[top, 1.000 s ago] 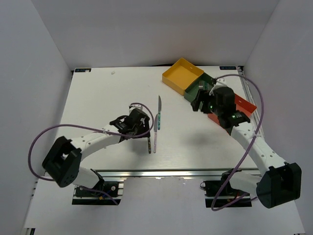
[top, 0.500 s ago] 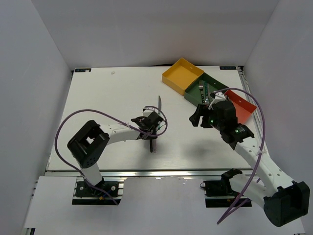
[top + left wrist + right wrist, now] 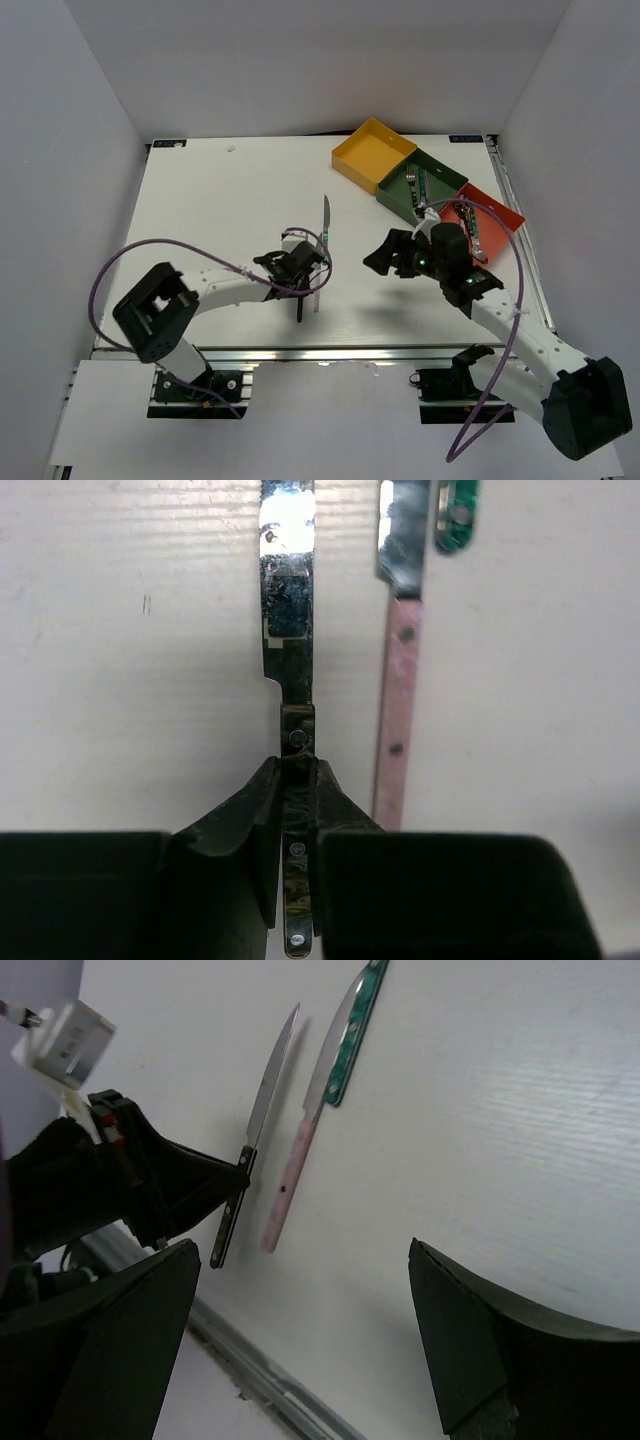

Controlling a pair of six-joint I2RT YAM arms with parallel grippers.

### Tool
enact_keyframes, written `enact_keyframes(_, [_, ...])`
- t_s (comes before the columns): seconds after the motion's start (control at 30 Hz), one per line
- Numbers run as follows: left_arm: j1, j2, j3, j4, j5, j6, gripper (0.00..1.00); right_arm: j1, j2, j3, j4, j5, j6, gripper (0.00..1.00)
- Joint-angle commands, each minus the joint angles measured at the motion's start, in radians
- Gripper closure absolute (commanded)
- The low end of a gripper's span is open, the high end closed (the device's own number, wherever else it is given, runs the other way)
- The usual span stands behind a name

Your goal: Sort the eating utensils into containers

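The left gripper point(image 3: 297, 776) is clamped on the handle of the black knife point(image 3: 290, 670), just left of the pink knife point(image 3: 398, 710). The pink knife's handle end is hidden behind a finger. The teal knife point(image 3: 458, 515), beyond it, is cut off at the frame edge. The right gripper point(image 3: 302, 1260) is spread wide and empty, right of the pink knife.

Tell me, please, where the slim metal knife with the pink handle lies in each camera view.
Top external: the pink-handled metal knife lies mid-table, towards the near edge.
Left wrist: right of centre, running up the picture.
Right wrist: left of centre, slanting.
Shared landmark: the black-handled metal knife, just left of it in every view.
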Motion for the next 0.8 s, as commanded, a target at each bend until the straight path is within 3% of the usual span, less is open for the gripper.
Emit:
enact_keyframes(0.0, [-0.034,-0.186,-0.052,0.047,0.004,0.038,1.0,0.082,0.054,-0.04,0.231,-0.001,0.194,0.11])
enact_keyframes(0.1, [-0.037,-0.326,-0.111,0.191,0.105,0.053,1.0,0.158,0.109,-0.064,0.402,0.049,0.307,0.13])
enact_keyframes(0.27, [-0.037,-0.369,-0.141,0.274,0.248,0.06,1.0,0.27,0.245,0.025,0.453,0.174,0.361,0.17])
enact_keyframes(0.43, [-0.037,-0.396,-0.166,0.355,0.305,0.043,1.0,0.332,0.371,0.141,0.428,0.257,0.37,0.23])
enact_keyframes(0.5, [-0.037,-0.404,-0.169,0.393,0.323,0.038,1.0,0.335,0.402,0.161,0.445,0.248,0.38,0.29])
enact_keyframes(0.57, [-0.037,-0.402,-0.164,0.403,0.336,0.041,1.0,0.341,0.442,0.167,0.454,0.232,0.381,0.44])
enact_keyframes(0.77, [-0.037,-0.409,-0.154,0.406,0.32,0.052,1.0,0.344,0.464,0.151,0.477,0.222,0.383,0.66])
